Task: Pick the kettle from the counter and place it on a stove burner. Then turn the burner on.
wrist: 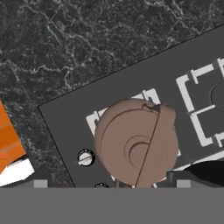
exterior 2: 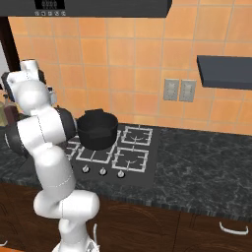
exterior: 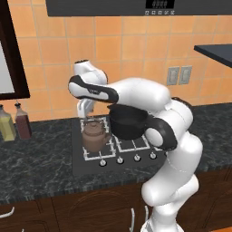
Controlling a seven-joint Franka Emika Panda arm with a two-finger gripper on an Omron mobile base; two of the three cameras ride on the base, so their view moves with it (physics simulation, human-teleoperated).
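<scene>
Kettle (exterior: 94, 137) sits on the front-left burner of the stove (exterior: 90, 165). Gripper (exterior: 84, 117) hovers just above its handle; jaw spacing unreadable, apparently released. Placement looks done. Next: reach a front knob (exterior: 103, 162) and turn.

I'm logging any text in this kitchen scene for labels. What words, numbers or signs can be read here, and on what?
Nothing can be read for certain.
Display on the dark panel above the stove: light digits and a row of small marks beneath, too blurred to read.
Stove knobs: no legible marks.
Kettle, black pot, bottles: no labels visible.
</scene>
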